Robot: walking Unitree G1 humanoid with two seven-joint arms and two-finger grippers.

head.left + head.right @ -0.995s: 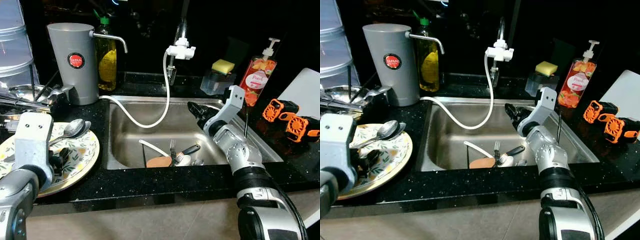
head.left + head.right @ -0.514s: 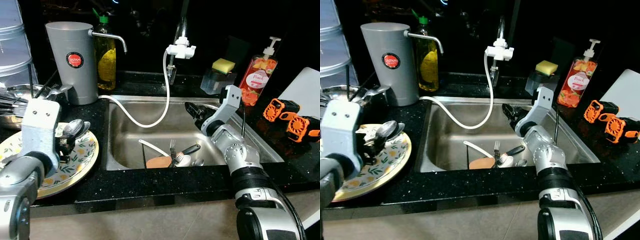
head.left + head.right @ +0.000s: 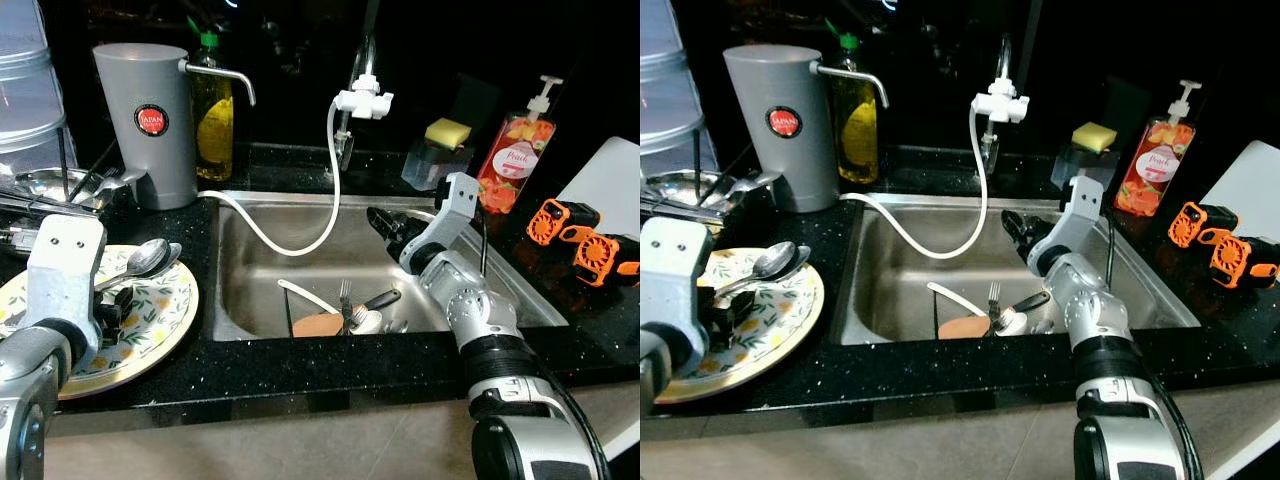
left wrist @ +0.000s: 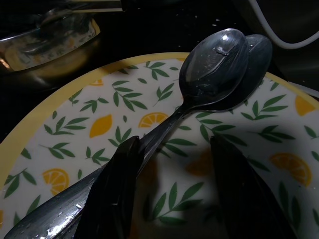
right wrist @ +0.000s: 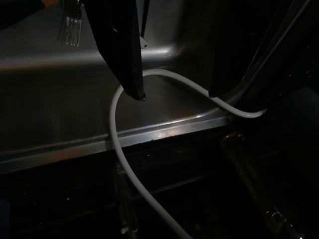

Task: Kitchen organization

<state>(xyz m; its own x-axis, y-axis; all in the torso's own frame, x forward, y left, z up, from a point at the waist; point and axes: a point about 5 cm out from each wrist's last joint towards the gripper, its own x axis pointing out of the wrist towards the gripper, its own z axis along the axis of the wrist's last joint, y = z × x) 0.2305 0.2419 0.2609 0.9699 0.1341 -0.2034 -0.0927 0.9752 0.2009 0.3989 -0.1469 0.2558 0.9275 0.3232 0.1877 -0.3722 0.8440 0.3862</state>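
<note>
**A:** What's the setting?

**B:** A dark kitchen with a black speckled stone surface (image 3: 300, 365) around a stainless steel sink (image 3: 250, 300).

**A:** And the left gripper (image 4: 174, 194)?

**B:** Its jaws are spread open just above a round plate with a yellow rim and a lemon-and-leaf print (image 4: 65, 124). They straddle the handles of two stacked shiny metal spoons (image 4: 219, 64). One finger (image 4: 114, 194) is touching or nearly touching a handle. I judge it is lined up to pinch the spoons, since smooth, thin handles are easiest to take from either side.

**A:** The right gripper (image 3: 385, 222)?

**B:** It hovers over the basin with its jaws open and holds nothing. A white flexible hose (image 5: 119, 164) curves past the fingertips. Below it, a metal fork (image 3: 344, 296), a black-handled utensil (image 3: 380, 298) and a tan wooden spatula (image 3: 318, 323) lie heaped in the sink.

**A:** Anything around that?

**B:** A grey plastic water jug (image 3: 155, 120), a bottle of yellow liquid (image 3: 213, 115) and an orange soap pump bottle (image 3: 515, 150) stand along the back.
</note>
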